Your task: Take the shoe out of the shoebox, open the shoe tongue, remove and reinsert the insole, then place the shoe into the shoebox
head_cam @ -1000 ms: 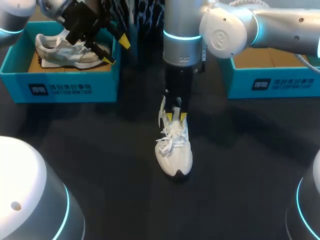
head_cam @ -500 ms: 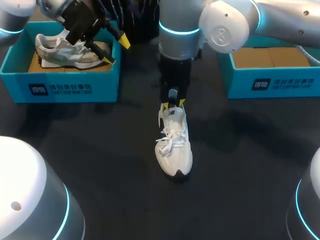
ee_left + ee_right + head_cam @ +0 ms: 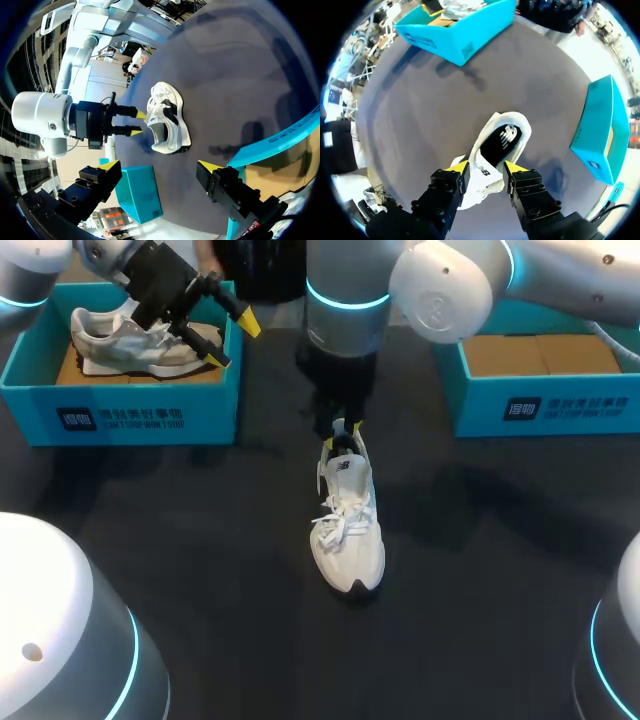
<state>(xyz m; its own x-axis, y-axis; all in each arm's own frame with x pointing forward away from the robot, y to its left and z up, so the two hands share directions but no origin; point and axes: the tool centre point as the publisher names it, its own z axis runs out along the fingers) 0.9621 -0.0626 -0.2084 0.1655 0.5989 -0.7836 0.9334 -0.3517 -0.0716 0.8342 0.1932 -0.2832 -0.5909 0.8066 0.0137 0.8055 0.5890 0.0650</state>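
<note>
Left gripper point(image 3: 231, 342) hangs with fingers spread wide over the right wall of the left shoebox point(image 3: 120, 420), where a grey shoe point(image 3: 120, 345) lies. At mid-table the white shoe point(image 3: 347, 530) stands upright, toe toward the robot, its dark insole point(image 3: 502, 142) inside. Right gripper point(image 3: 341, 437), fingers apart, is above its tongue. The right shoebox point(image 3: 560, 405) sits well apart
</note>
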